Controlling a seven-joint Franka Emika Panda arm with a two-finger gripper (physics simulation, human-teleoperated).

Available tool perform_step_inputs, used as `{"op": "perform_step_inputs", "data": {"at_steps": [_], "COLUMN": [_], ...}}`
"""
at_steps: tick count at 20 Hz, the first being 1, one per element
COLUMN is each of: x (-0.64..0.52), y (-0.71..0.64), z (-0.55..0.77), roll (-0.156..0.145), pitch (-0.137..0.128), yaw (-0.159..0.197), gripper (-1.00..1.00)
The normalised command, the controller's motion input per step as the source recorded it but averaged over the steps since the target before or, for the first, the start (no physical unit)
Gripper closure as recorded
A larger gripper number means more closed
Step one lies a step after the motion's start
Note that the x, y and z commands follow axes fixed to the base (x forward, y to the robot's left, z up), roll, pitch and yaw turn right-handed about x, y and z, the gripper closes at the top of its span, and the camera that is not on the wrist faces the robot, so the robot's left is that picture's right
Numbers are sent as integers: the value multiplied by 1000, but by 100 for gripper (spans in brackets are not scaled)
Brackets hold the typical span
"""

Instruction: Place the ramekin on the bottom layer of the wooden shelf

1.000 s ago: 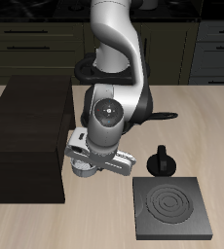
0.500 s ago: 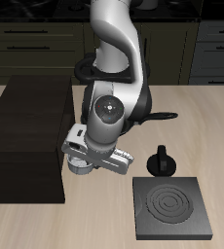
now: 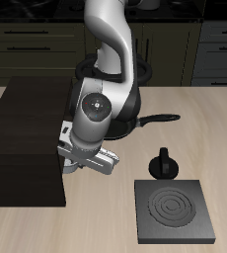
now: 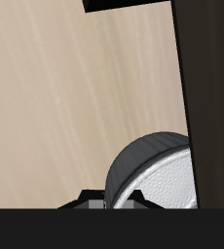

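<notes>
The ramekin [image 4: 161, 177], a small pale grey-white ribbed bowl, shows in the wrist view just under my gripper [image 4: 112, 201], right beside the dark wall of the wooden shelf [image 4: 216, 97]. In the exterior view the wooden shelf [image 3: 27, 128] is a large, almost black box. My gripper [image 3: 74, 161] is low against the shelf's side that faces the arm, near the tabletop. It is shut on the ramekin's rim. The gripper and the shelf hide most of the ramekin in the exterior view.
A black frying pan stands behind the arm, with its long handle [image 3: 161, 119] pointing away from the shelf. A flat black stove plate [image 3: 172, 210] with a spiral burner lies near the front edge. A small black knobbed object [image 3: 164, 163] stands just behind it.
My gripper has moved sideways toward the shelf with the ramekin and now sits against the shelf's side. The pan's handle shows more now that the arm has shifted.
</notes>
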Motion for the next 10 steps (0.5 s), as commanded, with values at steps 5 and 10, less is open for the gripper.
{"op": "perform_step_inputs", "data": {"at_steps": [5,10], "x": [-20,8], "y": [-330,-232], "z": [74,-12], "roll": [-52,-56], "pitch": [-8,10], "yaw": [-24,0], "gripper": [100,100]}}
